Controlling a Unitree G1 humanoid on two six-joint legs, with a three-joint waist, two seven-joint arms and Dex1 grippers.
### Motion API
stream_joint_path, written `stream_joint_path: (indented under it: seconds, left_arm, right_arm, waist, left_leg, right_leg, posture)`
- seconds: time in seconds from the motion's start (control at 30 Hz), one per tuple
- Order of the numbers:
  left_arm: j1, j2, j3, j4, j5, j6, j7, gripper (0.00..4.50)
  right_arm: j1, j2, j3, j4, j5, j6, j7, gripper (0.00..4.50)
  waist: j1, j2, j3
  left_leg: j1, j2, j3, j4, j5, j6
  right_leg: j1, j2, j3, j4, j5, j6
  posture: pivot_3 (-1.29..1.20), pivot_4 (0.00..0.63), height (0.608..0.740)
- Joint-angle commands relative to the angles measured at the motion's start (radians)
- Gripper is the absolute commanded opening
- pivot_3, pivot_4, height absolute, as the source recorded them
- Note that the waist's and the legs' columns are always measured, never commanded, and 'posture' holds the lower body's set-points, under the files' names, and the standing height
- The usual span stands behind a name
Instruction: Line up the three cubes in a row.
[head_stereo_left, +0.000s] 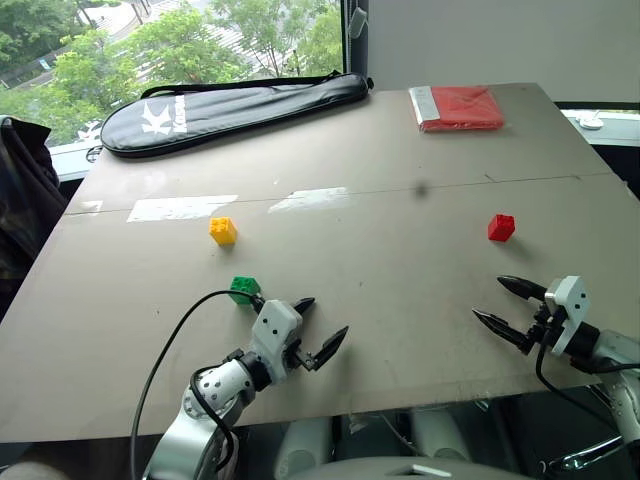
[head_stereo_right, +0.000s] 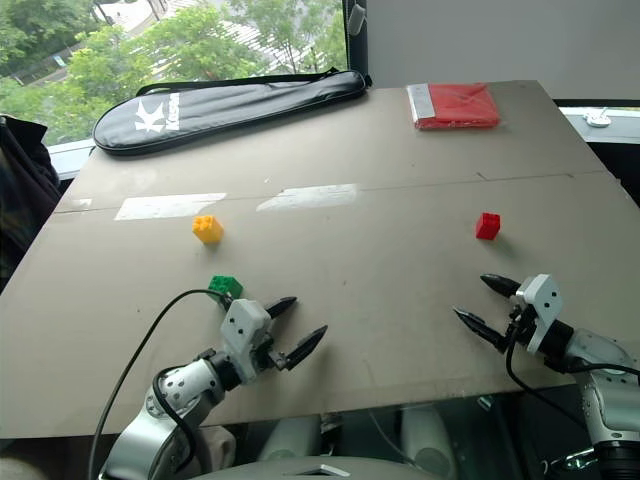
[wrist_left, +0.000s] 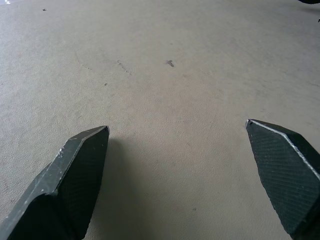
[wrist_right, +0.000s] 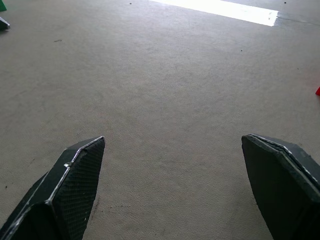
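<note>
Three small studded cubes lie apart on the grey table (head_stereo_left: 380, 200). The yellow cube (head_stereo_left: 222, 231) is at the left middle, the green cube (head_stereo_left: 244, 289) nearer the front left, and the red cube (head_stereo_left: 501, 228) to the right. My left gripper (head_stereo_left: 322, 327) hovers open just right of and nearer than the green cube, nothing between its fingers. Near the front right, my right gripper (head_stereo_left: 498, 303) stands open and empty, nearer than the red cube. A sliver of the red cube (wrist_right: 318, 91) and of the green cube (wrist_right: 2, 5) show at the right wrist view's edges.
A long black racket bag (head_stereo_left: 235, 105) lies along the table's far left edge. A flat red packet (head_stereo_left: 458, 108) sits at the far right. A dark garment (head_stereo_left: 22, 190) hangs beyond the left edge. Windows with trees are behind.
</note>
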Motion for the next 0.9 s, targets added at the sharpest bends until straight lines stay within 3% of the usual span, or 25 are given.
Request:
stream_joint_path:
  seconds: [0.03, 0.9]
  left_arm:
    - [0.01, 0.005, -0.006, 0.055, 0.018, 0.013, 0.001, 4.47]
    - [0.006, -0.008, -0.036, 0.044, 0.019, 0.003, -0.008, 4.47]
  right_arm:
    - [0.009, -0.001, -0.017, -0.042, 0.011, -0.003, -0.007, 4.5]
    - [0.037, -0.008, -0.067, -0.089, 0.023, 0.037, -0.072, 4.5]
  waist:
    - [0.0, 0.0, 0.0]
    - [0.005, 0.001, -0.001]
  left_leg:
    - [0.0, 0.0, 0.0, 0.0, 0.0, 0.0]
    - [0.0, 0.0, 0.0, 0.0, 0.0, 0.0]
  right_leg:
    - [0.0, 0.0, 0.0, 0.0, 0.0, 0.0]
    - [0.0, 0.0, 0.0, 0.0, 0.0, 0.0]
  posture:
    - [0.0, 0.15, 0.701]
    - [0.0, 0.15, 0.701]
